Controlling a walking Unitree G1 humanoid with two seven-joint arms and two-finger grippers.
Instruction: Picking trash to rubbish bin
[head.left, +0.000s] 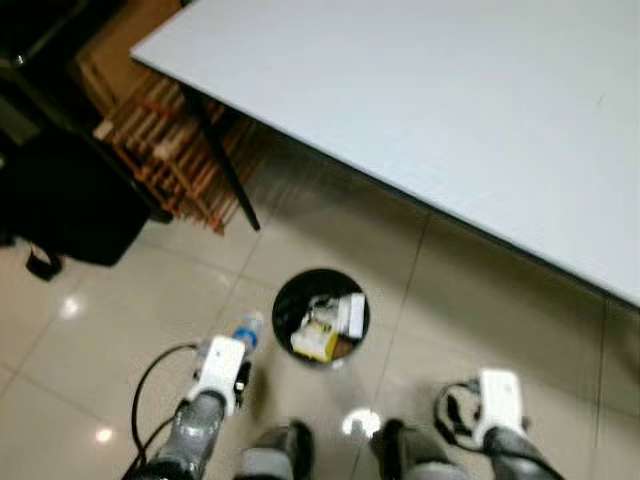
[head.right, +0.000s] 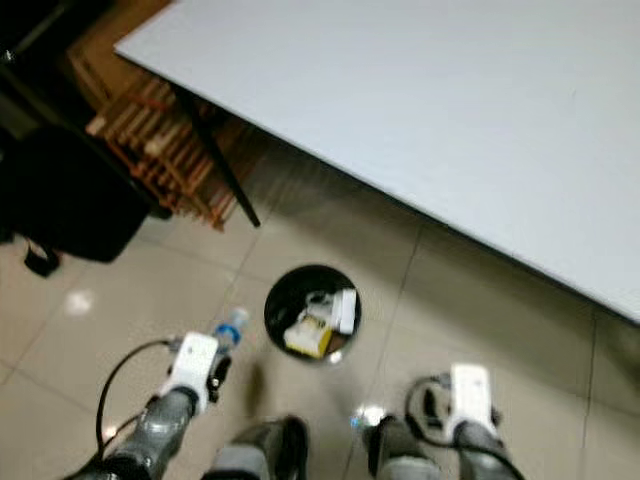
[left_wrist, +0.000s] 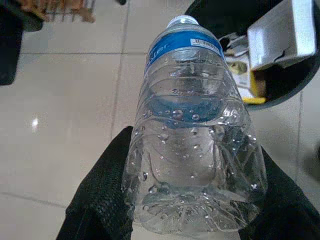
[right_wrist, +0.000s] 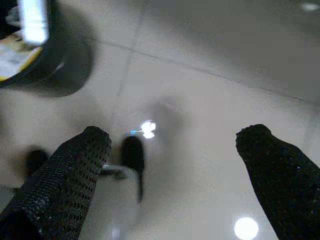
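My left gripper (left_wrist: 192, 200) is shut on a clear plastic water bottle (left_wrist: 192, 145) with a blue label and white cap. In the left eye view the bottle (head.left: 247, 330) pokes out past my left wrist, just left of the bin. The round black rubbish bin (head.left: 320, 316) stands on the tiled floor in front of my feet, holding white and yellow packaging. The bin's rim (left_wrist: 300, 85) lies just beyond the bottle's cap. My right gripper (right_wrist: 175, 170) is open over bare floor, right of the bin (right_wrist: 45, 60).
A large white table (head.left: 450, 100) with a black leg (head.left: 225, 165) spans the far side. Wooden slatted racks (head.left: 170, 150) and a black bag (head.left: 70, 205) lie at the left. My own feet (head.left: 330, 450) stand just behind the bin.
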